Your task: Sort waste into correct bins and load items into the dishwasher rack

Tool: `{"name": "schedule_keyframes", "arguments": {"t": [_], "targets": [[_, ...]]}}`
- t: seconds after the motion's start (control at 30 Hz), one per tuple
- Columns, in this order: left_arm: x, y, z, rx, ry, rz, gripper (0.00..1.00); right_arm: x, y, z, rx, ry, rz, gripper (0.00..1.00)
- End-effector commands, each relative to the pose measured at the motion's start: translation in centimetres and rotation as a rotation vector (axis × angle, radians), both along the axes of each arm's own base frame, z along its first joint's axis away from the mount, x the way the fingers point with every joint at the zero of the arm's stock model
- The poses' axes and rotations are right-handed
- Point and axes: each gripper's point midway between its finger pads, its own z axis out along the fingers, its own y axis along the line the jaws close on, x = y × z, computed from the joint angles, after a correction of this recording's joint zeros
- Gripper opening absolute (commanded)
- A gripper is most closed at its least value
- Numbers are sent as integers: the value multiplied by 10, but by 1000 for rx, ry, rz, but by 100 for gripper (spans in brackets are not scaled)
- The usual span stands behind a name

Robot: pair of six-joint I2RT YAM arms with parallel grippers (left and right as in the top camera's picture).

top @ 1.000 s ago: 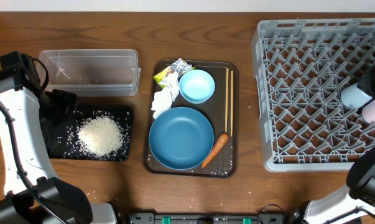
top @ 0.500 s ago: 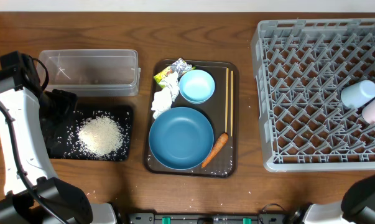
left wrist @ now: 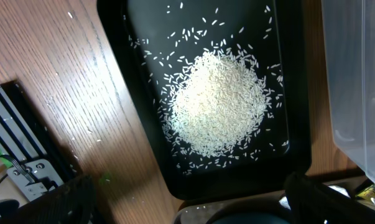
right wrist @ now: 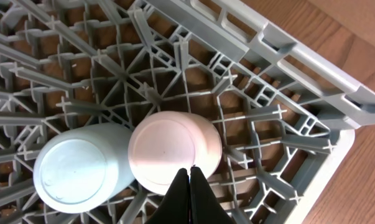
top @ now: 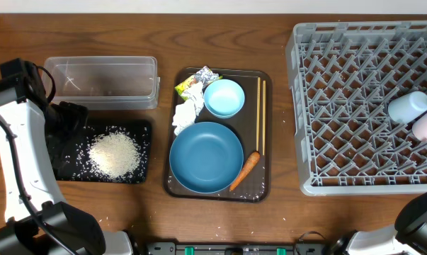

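Two cups sit side by side, touching, near the right edge of the grey rack (top: 369,30): a blue cup (right wrist: 81,168) and a pink cup (right wrist: 173,149), flat bases facing the right wrist camera. The right gripper (right wrist: 189,186) hangs over the pink cup, fingers pressed together, holding nothing. In the middle of the table a brown tray (top: 267,170) holds a plate (top: 206,157), a bowl (top: 224,98), chopsticks (top: 260,117), a carrot (top: 244,171) against the plate's right edge, a tissue (top: 187,113) and a wrapper (top: 197,79). To the left, rice (top: 114,154) lies heaped in a black tray (top: 144,170), just in front of a clear tub (top: 100,64). The left gripper (left wrist: 187,190) hovers above the rice, fingers spread wide and empty.
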Motion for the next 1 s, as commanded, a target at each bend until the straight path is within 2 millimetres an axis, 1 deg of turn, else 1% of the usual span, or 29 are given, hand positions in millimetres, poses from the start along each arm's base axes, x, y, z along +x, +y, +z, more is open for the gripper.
{"name": "schedule_keyframes", "arguments": {"t": [0.0,0.27,0.4,0.63,0.83,0.97], "targets": [[1,2,0,3,5,13,99,1,0,-4,11,0,-2,1],[1,2,0,3,5,13,99,3,4,-26,67,35,10,1],[1,2,0,3,5,13,99,1,3,-32,69,56,4,1],[1,2,0,3,5,13,99,1,3,-34,71,61,4,1],[1,2,0,3,5,13,99,-6,2,-35,62,91,-9,1],[1,2,0,3,5,13,99,-7,2,-35,64,94,-9,1]]}}
